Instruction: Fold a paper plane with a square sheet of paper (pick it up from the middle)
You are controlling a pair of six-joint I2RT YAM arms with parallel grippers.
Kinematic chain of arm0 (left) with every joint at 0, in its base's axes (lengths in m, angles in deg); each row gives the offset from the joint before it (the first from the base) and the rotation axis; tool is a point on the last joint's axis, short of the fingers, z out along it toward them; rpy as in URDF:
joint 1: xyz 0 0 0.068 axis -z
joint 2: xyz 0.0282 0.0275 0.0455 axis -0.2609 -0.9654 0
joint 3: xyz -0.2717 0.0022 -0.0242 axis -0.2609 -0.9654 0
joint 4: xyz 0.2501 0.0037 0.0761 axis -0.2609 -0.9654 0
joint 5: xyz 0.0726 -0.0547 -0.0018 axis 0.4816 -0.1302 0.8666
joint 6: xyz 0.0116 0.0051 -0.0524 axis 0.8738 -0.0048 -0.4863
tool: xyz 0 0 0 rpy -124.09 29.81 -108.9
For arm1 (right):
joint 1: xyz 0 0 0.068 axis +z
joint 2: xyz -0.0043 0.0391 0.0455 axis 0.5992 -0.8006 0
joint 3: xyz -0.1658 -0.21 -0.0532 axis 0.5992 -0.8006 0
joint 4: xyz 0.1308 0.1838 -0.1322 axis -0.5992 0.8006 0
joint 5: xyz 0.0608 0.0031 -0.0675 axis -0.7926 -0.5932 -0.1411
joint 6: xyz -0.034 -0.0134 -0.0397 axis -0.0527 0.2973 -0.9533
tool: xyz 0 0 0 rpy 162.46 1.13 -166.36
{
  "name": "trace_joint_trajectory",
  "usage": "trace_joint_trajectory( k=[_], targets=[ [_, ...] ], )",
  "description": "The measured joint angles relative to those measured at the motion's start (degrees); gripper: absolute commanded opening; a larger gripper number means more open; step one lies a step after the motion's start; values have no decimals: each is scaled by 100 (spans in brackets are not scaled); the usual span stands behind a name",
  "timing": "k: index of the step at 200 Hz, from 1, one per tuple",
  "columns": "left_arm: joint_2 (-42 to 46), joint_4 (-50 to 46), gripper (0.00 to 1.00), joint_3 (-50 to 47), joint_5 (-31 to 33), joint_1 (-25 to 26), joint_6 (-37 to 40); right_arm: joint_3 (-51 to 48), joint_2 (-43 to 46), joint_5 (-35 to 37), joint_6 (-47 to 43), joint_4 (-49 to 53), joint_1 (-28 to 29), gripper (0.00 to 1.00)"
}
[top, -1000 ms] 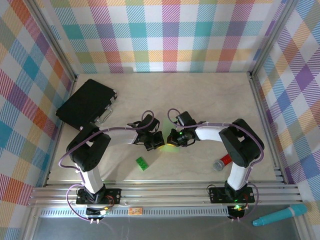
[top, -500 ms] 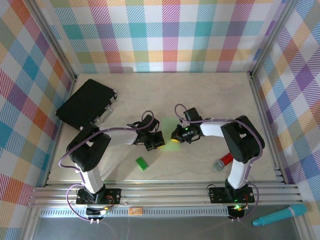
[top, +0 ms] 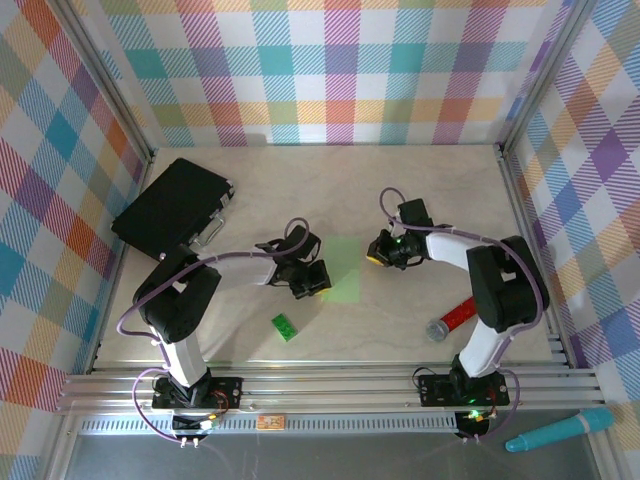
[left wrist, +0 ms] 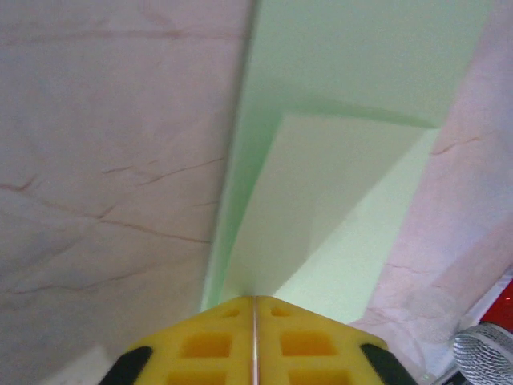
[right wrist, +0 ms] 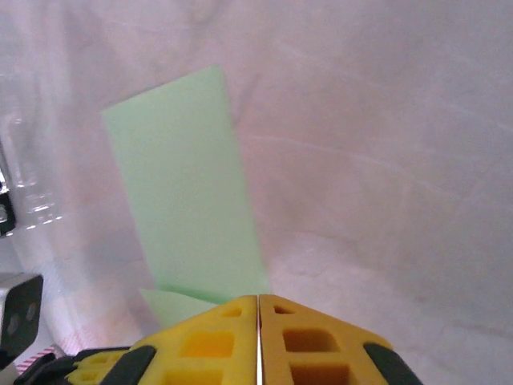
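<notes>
1. Pale-green paper first: the square sheet of paper [top: 345,265] lies in the middle of the top view on the table [top: 440,190], and it looks more like an upright rectangle than a square. In the left wrist view a lighter flap sits doubled over the rest, so it's folded at least once.
2. The left gripper [top: 316,284] is at the sheet's left edge with its yellow fingers squeezed together. The flap seems to run right up into them, so I'd call that a pinch on the paper.
3. The right gripper [top: 376,256] sits just right of the sheet and isn't touching it as seen from above. Its jaws are pressed together with nothing in them.
4. Further out there's a small green brick [top: 285,327] lower left of the paper, a black case [top: 172,205] in the upper left and a red-and-silver tool [top: 450,320] lower right.
5. My read is that this is an early fold stage, nowhere near a dart yet. Next the flap needs laying flat and creasing, with one gripper pinning the sheet so the thin paper doesn't slide.
</notes>
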Motion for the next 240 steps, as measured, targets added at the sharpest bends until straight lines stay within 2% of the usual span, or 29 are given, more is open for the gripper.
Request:
trace_joint_trajectory(
  k=[28, 61, 142, 182, 240],
  targets=[
    [4, 76, 24, 291, 31, -79, 24, -382, 413, -162, 197, -59, 46, 33],
    [-103, 262, 24, 402, -33, -306, 70, -752, 466, -466, 452, -262, 120, 36],
    [-640, 457, 20, 466, -31, -433, 109, -811, 74, -761, 960, -752, 420, 36],
    [-643, 601, 20, 385, -31, -444, 35, -662, -146, -752, 1086, -769, 529, 29],
    [-636, 787, 20, 299, -74, -452, -72, -492, -240, -632, 1117, -767, 570, 26]
  ],
)
